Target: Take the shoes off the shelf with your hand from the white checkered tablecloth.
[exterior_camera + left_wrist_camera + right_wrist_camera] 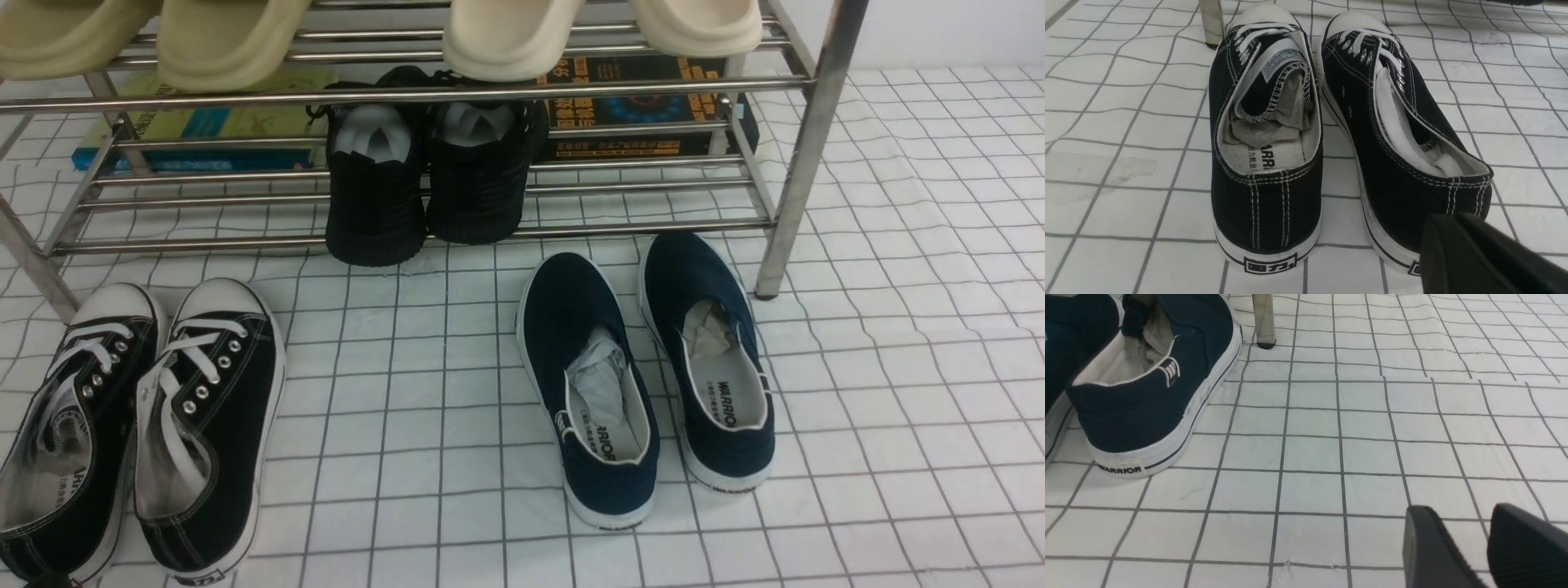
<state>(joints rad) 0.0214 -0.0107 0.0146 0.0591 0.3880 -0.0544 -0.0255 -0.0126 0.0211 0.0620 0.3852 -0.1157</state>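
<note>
Front view first: the black lace-up sneakers sit side by side on the white checkered tablecloth down at about 8 o'clock, toes pointing toward the shelf, just in front of its left leg. So they're on the cloth, not on the rack. The navy slip-ons are parked around 5 o'clock from the frame's middle, stuffed with paper, near the right leg. An all-black pair rests on the lower tier at roughly 12 o'clock, heels hanging over the front bar. Cream slippers are up on the top tier, and a couple of books lie behind the lower bars. Neither gripper shows up here.

Left wrist view: looking at the sneakers' heels. One has crumpled paper inside and its tongue folded back, the other's laces are loose. A rack leg stands right by the toe cap of one shoe. The left gripper is only a black chunk at 5 o'clock, just in front of one heel; can't tell how its jaws stand.

Right wrist view: the right gripper at 5 o'clock, fingers slightly apart with cloth showing between them, holding nothing. One slip-on heel sits at 10 o'clock, a rack foot near 12.
</note>
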